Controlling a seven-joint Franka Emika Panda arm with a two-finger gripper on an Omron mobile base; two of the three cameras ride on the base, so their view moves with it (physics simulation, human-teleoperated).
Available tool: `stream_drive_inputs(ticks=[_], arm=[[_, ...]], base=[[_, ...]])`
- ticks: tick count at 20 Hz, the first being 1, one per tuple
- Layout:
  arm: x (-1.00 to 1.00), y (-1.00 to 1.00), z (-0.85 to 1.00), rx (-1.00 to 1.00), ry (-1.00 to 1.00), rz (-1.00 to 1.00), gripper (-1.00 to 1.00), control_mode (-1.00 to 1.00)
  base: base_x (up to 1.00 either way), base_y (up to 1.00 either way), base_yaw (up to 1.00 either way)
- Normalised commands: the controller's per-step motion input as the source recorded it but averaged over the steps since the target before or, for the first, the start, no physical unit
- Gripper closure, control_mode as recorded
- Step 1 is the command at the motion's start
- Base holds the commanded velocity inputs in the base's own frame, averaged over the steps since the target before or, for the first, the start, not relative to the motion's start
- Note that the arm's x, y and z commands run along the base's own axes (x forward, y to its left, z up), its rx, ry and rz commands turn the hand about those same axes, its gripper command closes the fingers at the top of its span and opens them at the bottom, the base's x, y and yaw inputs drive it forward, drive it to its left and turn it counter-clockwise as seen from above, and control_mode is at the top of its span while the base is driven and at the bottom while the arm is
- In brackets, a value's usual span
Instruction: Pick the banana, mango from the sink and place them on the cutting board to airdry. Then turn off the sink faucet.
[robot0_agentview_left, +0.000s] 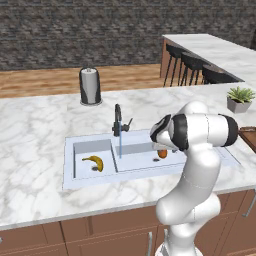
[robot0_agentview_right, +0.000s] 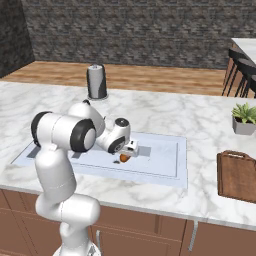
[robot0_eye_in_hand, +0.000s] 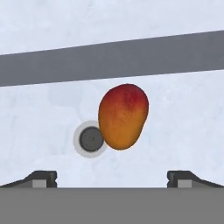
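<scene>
The mango (robot0_eye_in_hand: 123, 116) lies on the floor of the larger compartment of the sink (robot0_agentview_left: 70, 165), just beside the round drain (robot0_eye_in_hand: 90, 139), which its lower edge overlaps in the hand view. The gripper (robot0_eye_in_hand: 112, 178) hangs right above it, lined up so the fruit sits between the two fingers (robot0_eye_in_hand: 43, 178); these are spread wide, well clear of the mango on both sides, and hold nothing. That placing reads as a setup for a top-down grasp, still to be closed.

The banana (robot0_agentview_left: 94, 162) rests in the smaller compartment, beyond the divider from the mango, untouched. Between the two basins the sink faucet (robot0_agentview_left: 118, 122) stands upright with a thin blue stream running down, so the water is still on, likely because shutting it off comes last.

Out on the marble bench (robot0_agentview_left: 35, 130), the cutting board (robot0_agentview_right: 237, 175) waits to the right of the sink, bare, near a potted plant (robot0_agentview_right: 244, 119). A dark paper-towel holder (robot0_agentview_left: 90, 86) stands behind the sink.

No brand, label or writing can be read anywhere.
</scene>
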Motion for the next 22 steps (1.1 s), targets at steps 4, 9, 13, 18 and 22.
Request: stream_drive_inputs(ticks=[4, 9, 13, 18, 22], arm=[[0.08, -0.02, -0.23, 0.00, 0.00, 0.00, -1.00, -1.00], [0.12, 0.00, -0.29, 0.00, 0.00, 0.00, -1.00, -1.00], [0.17, 0.00, -0.27, 0.00, -0.01, 0.00, -1.00, -1.00], [0.18, -0.01, -0.17, 0.00, -0.01, 0.00, -1.00, -1.00], [0.20, 0.00, -0.11, 0.00, -0.01, 0.00, -1.00, -1.00]], base=[[0.00, 0.00, 0.00], [0.00, 0.00, 0.00], [0.00, 0.00, 0.00], [0.00, 0.00, 0.00], [0.00, 0.00, 0.00]])
